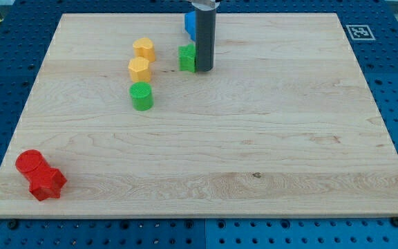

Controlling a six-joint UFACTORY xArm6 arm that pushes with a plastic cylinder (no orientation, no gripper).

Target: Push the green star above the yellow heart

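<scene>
Camera view: no gripper fitted; my tip rests against the green star's right side, yellow heart to its left.

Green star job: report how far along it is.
Done: my tip has reached the green star, sitting against its right side. In hand: a push toward the view's left. Left: the star is level with the upper yellow block, not above it; the upper yellow block is the heart.
</scene>
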